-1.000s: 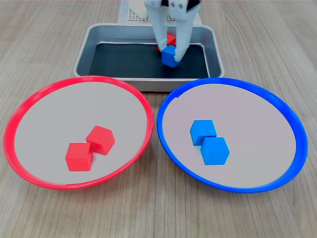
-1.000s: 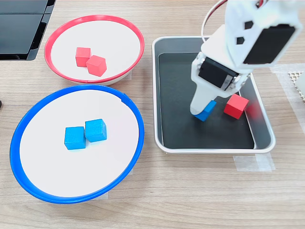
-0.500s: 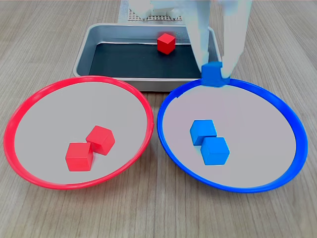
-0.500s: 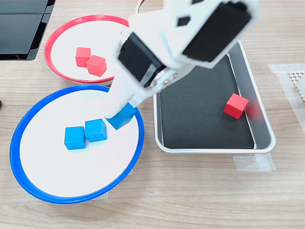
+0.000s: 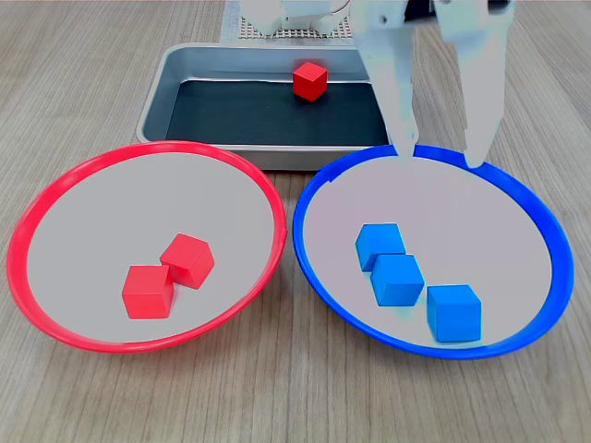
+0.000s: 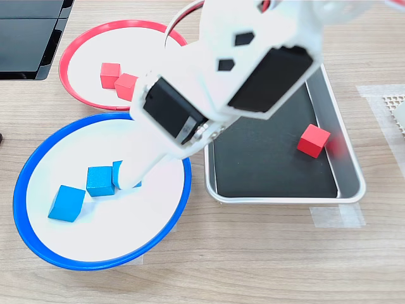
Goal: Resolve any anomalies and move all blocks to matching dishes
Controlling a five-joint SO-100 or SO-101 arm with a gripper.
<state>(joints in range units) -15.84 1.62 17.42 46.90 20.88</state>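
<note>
Wood-grain tabletop. White gripper (image 5: 440,157) hangs with fingers spread and empty over the blue-rimmed dish (image 5: 314,263); three blue cubes (image 5: 454,312) lie below and nearer the camera. Remaining red cube (image 5: 310,80) sits behind the fingers in the metal tray (image 5: 152,97); lift clear before swinging back.

Pale wood-grain tabletop (image 5: 111,83), matt, fine streaks. Rectangular grey metal tray (image 5: 155,101) behind white plastic gripper (image 5: 440,159): brushed satin walls, matt black base. Red-rimmed round dish (image 5: 28,221) and blue-rimmed round dish (image 5: 540,221) below gripper: glossy rims, smooth matt pale grey insides. Small red cube (image 5: 310,80) in tray and blue cubes (image 5: 453,312) below gripper: smooth, slight sheen. Gripper shell smooth, semi-gloss.
</note>
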